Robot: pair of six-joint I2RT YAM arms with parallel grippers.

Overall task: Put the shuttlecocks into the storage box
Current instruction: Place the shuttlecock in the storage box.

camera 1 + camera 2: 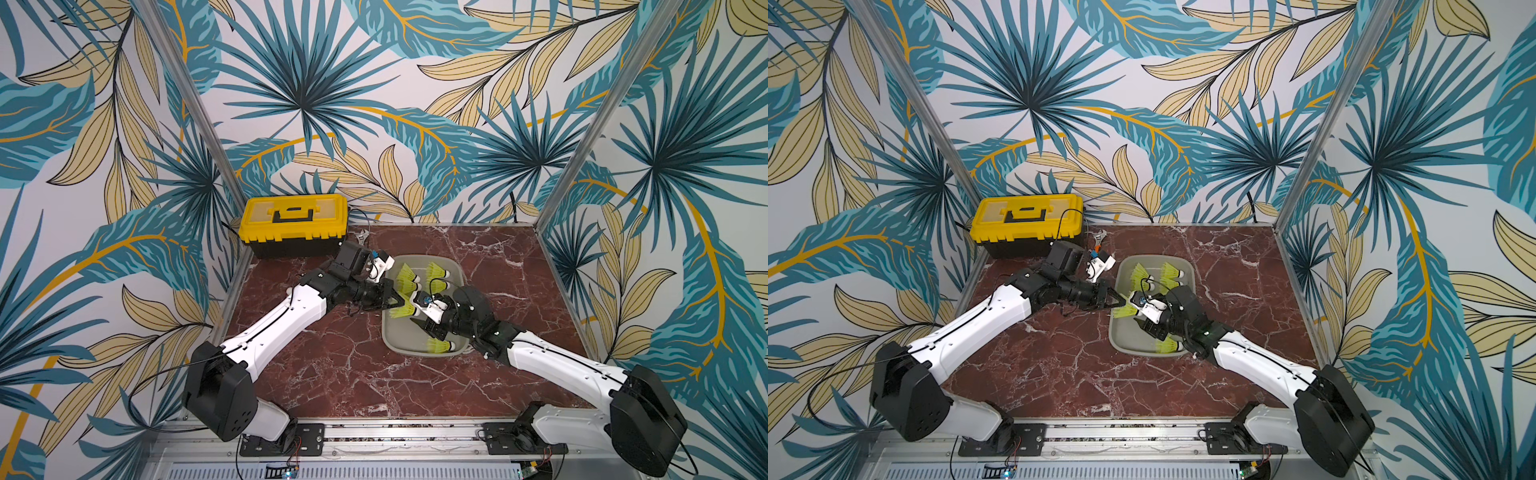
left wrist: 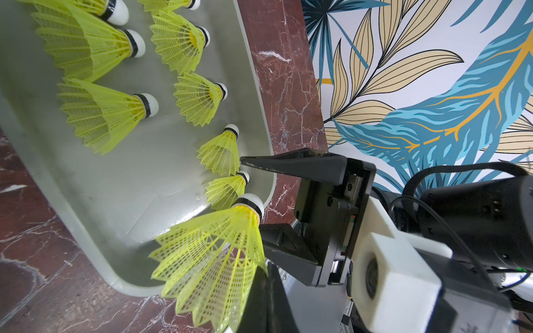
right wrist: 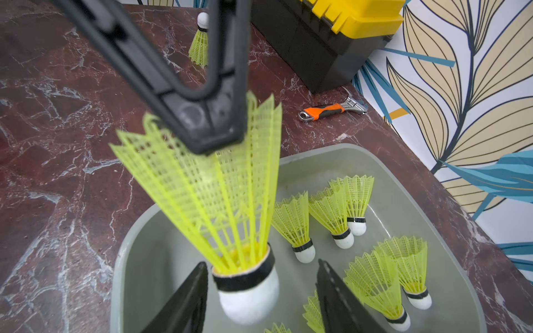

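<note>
Jaws of left gripper (image 3: 215, 135) clamped on skirt rim of held shuttlecock (image 3: 207, 199), its white tip between spread jaws of right gripper (image 3: 259, 299), over storage box (image 3: 317, 164). Stray shuttlecock (image 3: 200, 43) on table (image 3: 57, 115) near toolbox (image 3: 331, 43): right wrist view, just its white tip in top left view.

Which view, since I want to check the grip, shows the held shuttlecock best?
Right wrist: the held shuttlecock fills it, skirt rim pinched by the left gripper, white tip down over the storage box. Left wrist shows skirt and tip close, the pinch half cut off. Both top views show only a small yellow patch.
</note>
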